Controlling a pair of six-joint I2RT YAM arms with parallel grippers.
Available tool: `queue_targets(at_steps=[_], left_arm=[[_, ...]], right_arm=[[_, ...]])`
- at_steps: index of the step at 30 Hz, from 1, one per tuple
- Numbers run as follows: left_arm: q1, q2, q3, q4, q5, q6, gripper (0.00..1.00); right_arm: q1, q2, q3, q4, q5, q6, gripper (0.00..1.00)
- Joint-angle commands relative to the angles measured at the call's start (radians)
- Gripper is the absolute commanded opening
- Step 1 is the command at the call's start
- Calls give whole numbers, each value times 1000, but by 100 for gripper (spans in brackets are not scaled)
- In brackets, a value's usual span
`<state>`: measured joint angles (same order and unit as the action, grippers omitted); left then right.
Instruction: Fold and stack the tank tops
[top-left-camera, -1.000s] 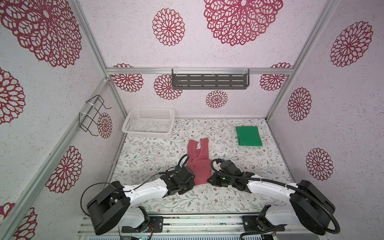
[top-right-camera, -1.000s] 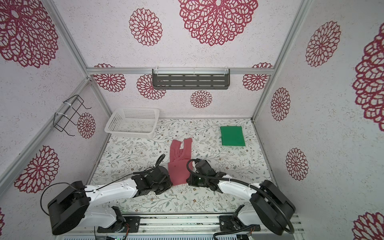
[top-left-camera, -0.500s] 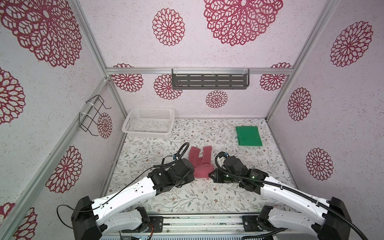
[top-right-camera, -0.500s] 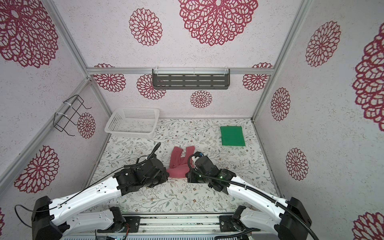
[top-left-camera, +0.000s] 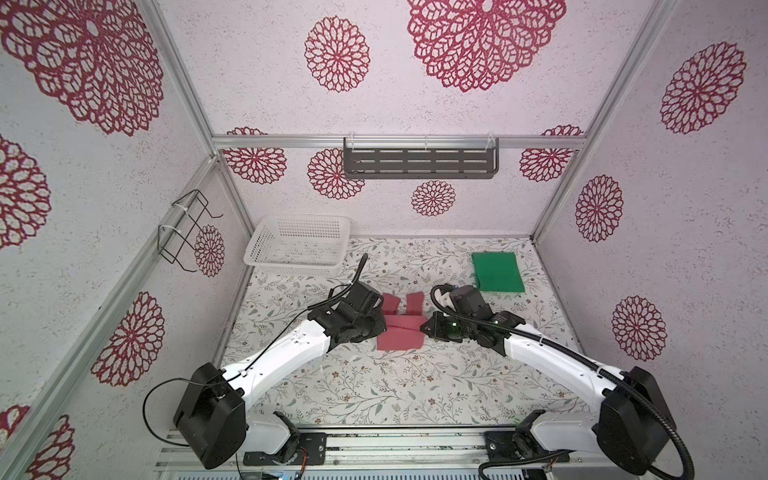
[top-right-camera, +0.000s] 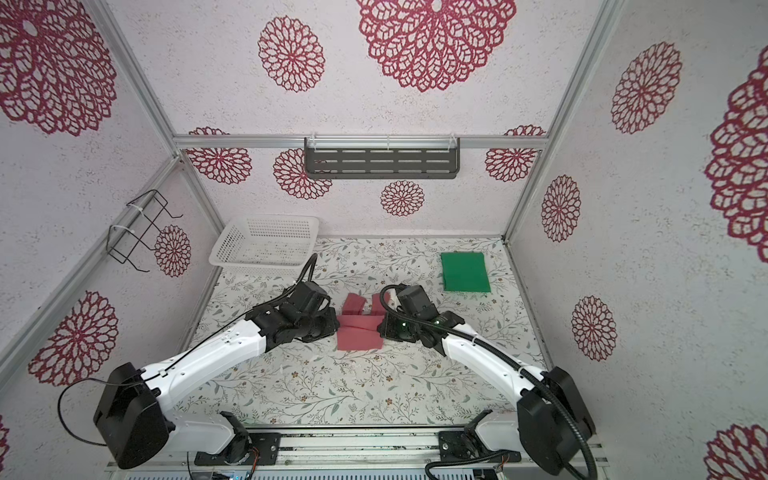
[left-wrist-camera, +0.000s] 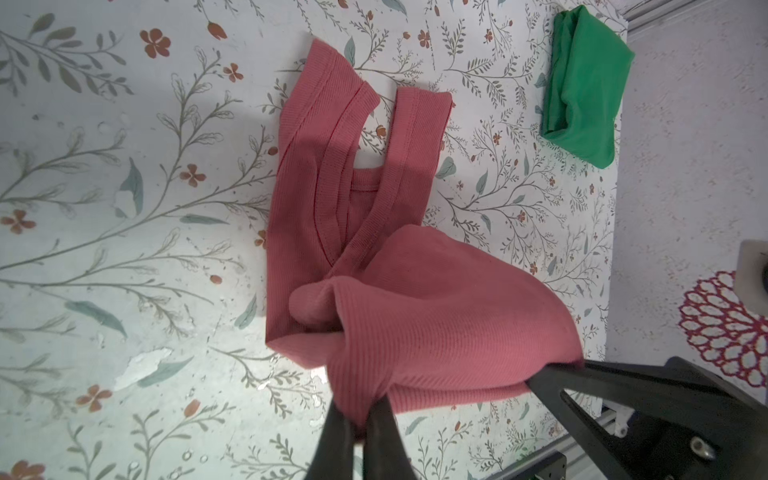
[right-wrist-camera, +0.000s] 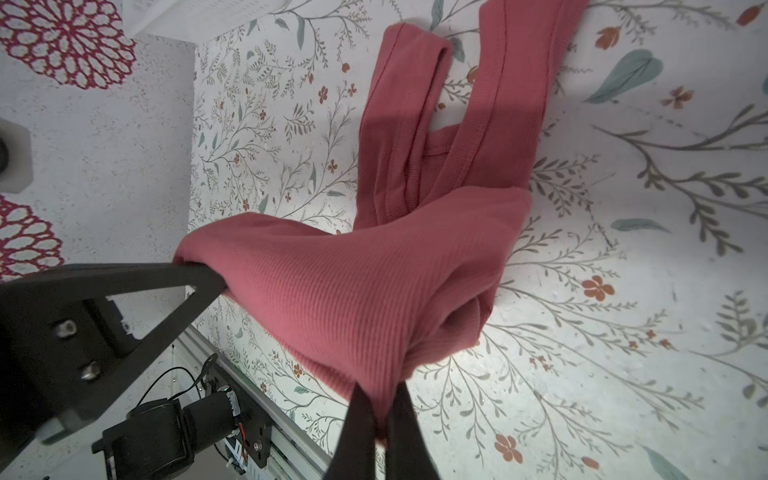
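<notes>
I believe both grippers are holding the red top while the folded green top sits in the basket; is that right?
Not quite: in both top views the green top lies on the table, not in the basket; the rest holds.

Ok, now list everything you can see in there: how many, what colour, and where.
rose-red tank top: one, dusty rose-red, middle of the table, near end raised and doubled over toward its straps
green tank top: one, bright green, folded, far right of the table
basket: one, white and perforated, far left corner of the table
shelf: one, dark grey and slotted, on the back wall
wire rack: one, black, on the left wall
table: one, white with a floral print, under it all
left gripper: one, black, shut on the rose-red tank top's left side
right gripper: one, black, shut on its right side
</notes>
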<state>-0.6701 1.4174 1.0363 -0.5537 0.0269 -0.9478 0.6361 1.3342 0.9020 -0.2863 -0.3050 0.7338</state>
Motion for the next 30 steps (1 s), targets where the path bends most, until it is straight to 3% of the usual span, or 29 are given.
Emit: queue_targets(at_steps=[1,8,16,20,30], left_arm=[[46,40,43,-5,24,71,0],[32,-41,-41,-10,39,15,0],[-158,-198,-204,-28,-77,-155,0],[-227,-254,-252,-29,-122,-223,0],[-211,-219,-177,-80,-156,-160,0]], right_arm=[[-30,28,58,-22,-13,-38,0],[20,-32,44,-102,2,-37,0],[192,-193,-158,-33,62,145,0],[213,-247,-233,17,41,254,0],[175,-197,-164,-7,19,213,0]])
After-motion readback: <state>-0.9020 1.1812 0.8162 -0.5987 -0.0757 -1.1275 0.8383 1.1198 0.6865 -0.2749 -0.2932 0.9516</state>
